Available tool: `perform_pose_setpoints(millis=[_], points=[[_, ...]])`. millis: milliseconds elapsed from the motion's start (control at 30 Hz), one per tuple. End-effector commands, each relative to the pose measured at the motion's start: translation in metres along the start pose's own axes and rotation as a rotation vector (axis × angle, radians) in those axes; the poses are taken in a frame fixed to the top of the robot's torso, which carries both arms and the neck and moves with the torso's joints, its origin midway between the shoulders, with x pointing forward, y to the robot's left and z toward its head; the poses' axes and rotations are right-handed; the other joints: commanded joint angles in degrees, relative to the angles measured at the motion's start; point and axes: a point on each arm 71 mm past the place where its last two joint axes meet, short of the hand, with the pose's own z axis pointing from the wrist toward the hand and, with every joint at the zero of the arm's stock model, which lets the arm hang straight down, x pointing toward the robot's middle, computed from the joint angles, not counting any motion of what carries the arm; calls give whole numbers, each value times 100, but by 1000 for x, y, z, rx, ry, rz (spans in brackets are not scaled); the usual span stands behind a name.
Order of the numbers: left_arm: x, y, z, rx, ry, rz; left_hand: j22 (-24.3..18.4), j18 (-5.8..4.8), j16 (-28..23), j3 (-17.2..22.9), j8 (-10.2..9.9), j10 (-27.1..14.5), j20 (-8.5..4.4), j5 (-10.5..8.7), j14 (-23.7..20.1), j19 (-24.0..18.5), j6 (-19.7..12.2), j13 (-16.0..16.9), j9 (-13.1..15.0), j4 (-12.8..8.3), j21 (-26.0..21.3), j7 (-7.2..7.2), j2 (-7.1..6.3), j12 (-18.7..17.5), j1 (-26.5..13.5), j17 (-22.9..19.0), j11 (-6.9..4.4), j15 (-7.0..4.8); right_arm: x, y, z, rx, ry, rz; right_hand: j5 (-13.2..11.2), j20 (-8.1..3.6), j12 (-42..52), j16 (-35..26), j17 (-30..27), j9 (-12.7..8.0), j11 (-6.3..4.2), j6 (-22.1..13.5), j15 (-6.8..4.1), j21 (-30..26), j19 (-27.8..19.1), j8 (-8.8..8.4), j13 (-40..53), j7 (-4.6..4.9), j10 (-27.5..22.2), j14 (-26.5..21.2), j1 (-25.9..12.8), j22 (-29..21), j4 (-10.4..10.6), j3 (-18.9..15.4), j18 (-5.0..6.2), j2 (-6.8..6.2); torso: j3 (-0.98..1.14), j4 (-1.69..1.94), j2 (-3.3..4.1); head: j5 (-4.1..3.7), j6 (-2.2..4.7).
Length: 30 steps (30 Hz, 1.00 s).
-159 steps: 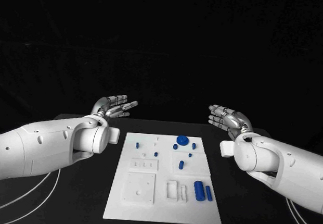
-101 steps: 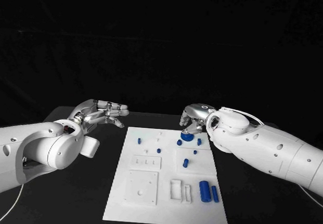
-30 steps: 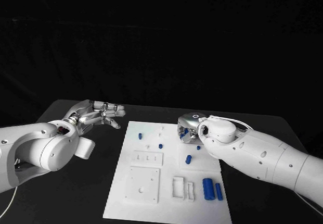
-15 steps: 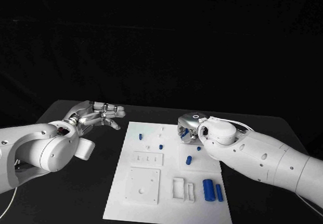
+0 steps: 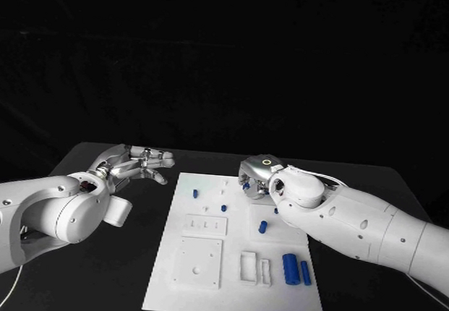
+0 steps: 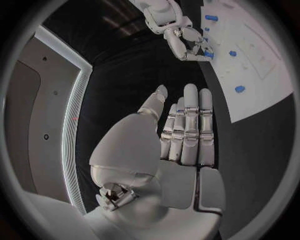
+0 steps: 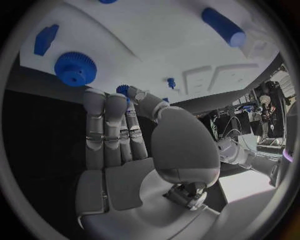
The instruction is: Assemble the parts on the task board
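The white task board point(image 5: 202, 284) lies lengthwise in the middle of the black table. My right hand point(image 5: 253, 173) hovers over its far end and pinches a small blue gear point(image 7: 123, 90) between thumb and finger. A larger blue gear point(image 7: 75, 68) lies on the board point(image 7: 187, 40) just past those fingertips. My left hand point(image 5: 135, 164) floats left of the board's far corner, fingers straight and apart, holding nothing. The left wrist view shows that flat hand point(image 6: 181, 135) and, beyond it, my right hand point(image 6: 181, 37) with the blue piece point(image 6: 208, 54) at its fingertips.
Several loose blue parts lie on the board: a peg point(image 5: 195, 193) near the far left, a small one point(image 5: 263, 227) mid-board, and two cylinders point(image 5: 290, 266) by the right edge. White raised blocks point(image 5: 197, 259) and a slotted holder point(image 5: 249, 266) occupy the near half.
My right arm swung in from the right and its hand came down onto the board's far end. The left hand closed in toward the board. Over the last second the left barely moved, while the right was still moving.
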Motion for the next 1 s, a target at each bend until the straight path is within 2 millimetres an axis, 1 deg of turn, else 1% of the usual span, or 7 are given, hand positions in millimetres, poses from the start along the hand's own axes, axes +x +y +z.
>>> perform_pose_setpoints(millis=[33, 100, 200, 267, 467, 600, 1000], points=[[3, -3, 0, 12, 19, 0, -5, 87, 19, -43, -27, -43, -11, -15, -28, -35, -25, 9, 5, 6, 23, 17, 41, -17, -5, -5, -6, -6, -6, 3, 3, 23, -61, -16, -9, 0, 26, 27, 0, 3, -7, 23, -29, -38, 24, 28, 17, -4, 52, -12, 33, 13, 2, 21, 121, -34, -6, 12, 14, -2, 21], [3, -3, 1, 12, 20, 0, -5, 87, 19, -43, -27, -43, -11, -15, -28, -35, -25, 9, 5, 6, 23, 17, 41, -17, -5, -5, -6, -6, -7, 5, 4, 23, -69, -16, -6, 2, 24, 26, -2, 3, -7, 27, -29, -79, 36, 28, 16, -7, 54, -12, 36, 81, 16, 39, 116, -47, -6, 14, 13, 0, 18], [4, -4, 1, 14, 22, 0, -5, 87, 19, -43, -27, -43, -11, -15, -28, -35, -25, 9, 5, 6, 23, 17, 41, -17, -5, -5, -6, -6, -8, 9, 8, 24, -84, -18, -7, 2, 26, 29, -2, 4, -7, 27, -29, -104, 51, 28, 17, -6, 54, -13, 33, 143, 25, 51, 113, -59, -20, 37, 18, 6, 29], [5, -4, 1, 15, 23, 1, -5, 87, 19, -43, -27, -43, -11, -15, -28, -35, -25, 9, 5, 6, 23, 17, 41, -17, -5, -5, -6, -6, -8, 11, 10, 25, -92, -19, -8, 1, 25, 29, -2, 4, -6, 27, -30, -111, 52, 27, 16, -7, 50, -14, 35, 146, 22, 54, 114, -63, -21, 46, 15, 5, 34], [7, -5, 2, 17, 28, 1, -8, 88, 27, -46, -27, -43, -10, -12, -33, -46, -27, 9, 5, -2, 38, 19, 56, -17, -1, -12, -6, -5, -9, 16, 17, 26, -113, -21, -4, 1, 25, 35, 0, 0, -3, 19, -29, -152, 71, 28, 16, -6, 34, -16, 28, 206, 34, 98, 112, -82, -41, 104, 19, -35, 25], [8, -6, 2, 19, 31, 2, -8, 88, 27, -46, -27, -43, -10, -12, -33, -46, -27, 9, 5, -2, 38, 19, 56, -17, -1, -12, -6, -5, -8, 19, 21, 25, -122, -20, 3, 0, 25, 35, -1, -1, -2, 18, -29, -171, 76, 28, 16, -4, 32, -17, 22, 223, 37, 109, 114, -93, -57, 138, 34, -53, 54], [11, -11, 4, 28, 40, 5, -8, 88, 27, -46, -27, -43, -10, -12, -33, -46, -27, 9, 5, -2, 38, 19, 56, -17, -1, -12, -6, -5, -6, 24, 29, 18, -127, -16, 43, 2, 24, 36, -4, -2, -1, 13, -28, -233, 100, 26, 15, -4, 21, -16, 5, 286, 53, 110, 116, -116, -99, 217, 57, -69, 95]])
